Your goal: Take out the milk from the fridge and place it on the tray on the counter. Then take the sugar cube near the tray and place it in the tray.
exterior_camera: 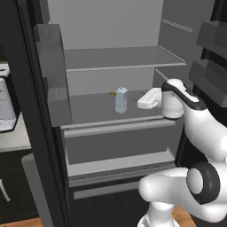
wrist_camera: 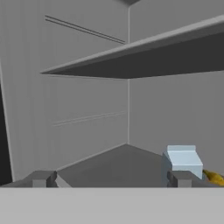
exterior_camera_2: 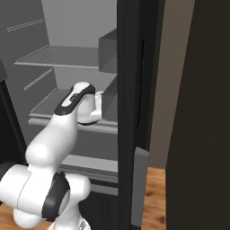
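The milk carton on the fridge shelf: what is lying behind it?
Behind the milk a small yellow thing lies on the same shelf, probably a banana. The carton covers most of it, so its full shape cannot be seen. Farther back is the grey rear wall.

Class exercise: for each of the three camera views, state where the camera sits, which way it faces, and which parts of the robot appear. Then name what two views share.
Left base view: behind the arm's left, facing into the open fridge; the white arm rises lower right, beside the milk.
Right base view: behind its right, facing the fridge along its door edge; the arm rises lower left.
Hand view: on the hand, facing the fridge's back corner; dark fingers apart, milk behind the right one.
Shared: the milk appears in left base and hand views.
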